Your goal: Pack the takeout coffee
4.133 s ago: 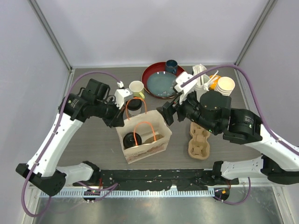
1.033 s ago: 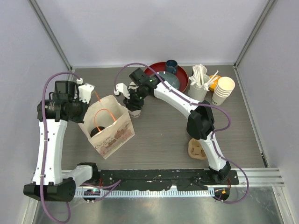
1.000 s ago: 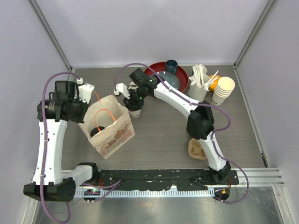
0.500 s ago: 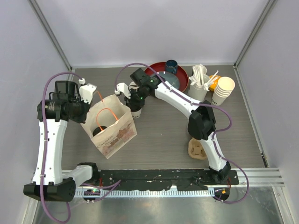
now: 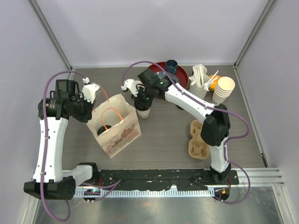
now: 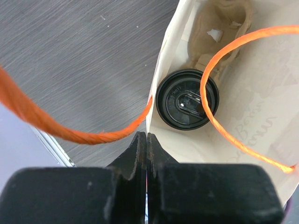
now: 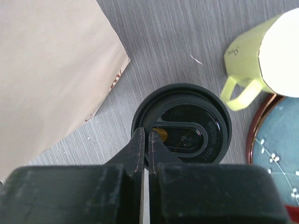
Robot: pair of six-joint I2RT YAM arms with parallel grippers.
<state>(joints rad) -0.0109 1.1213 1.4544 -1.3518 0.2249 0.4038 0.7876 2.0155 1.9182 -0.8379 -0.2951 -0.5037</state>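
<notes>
One takeout coffee cup [image 5: 144, 112], cream-white with a black lid [image 7: 187, 126], stands just right of the brown paper bag [image 5: 117, 126]. My right gripper [image 5: 141, 101] [image 7: 149, 135] is shut on the near-left rim of that lid. A second lidded cup [image 6: 187, 99] [image 5: 105, 126] sits inside the bag next to a cardboard carrier [image 6: 219, 28]. My left gripper [image 5: 96, 106] [image 6: 147, 137] is shut on the bag's upper edge, between its orange handles [image 6: 93, 135].
A pale yellow mug [image 7: 266, 60] stands close behind the held cup. A red tray with a blue plate [image 5: 180, 77] and a dark blue cup [image 5: 171, 65] sit at the back. Straws in a holder [image 5: 200, 81], stacked paper cups [image 5: 224, 88] and a cardboard carrier [image 5: 198, 140] are on the right.
My right gripper has shut on the lid's rim and shifted right with the cup. My left gripper has dragged the bag a little to the right.
</notes>
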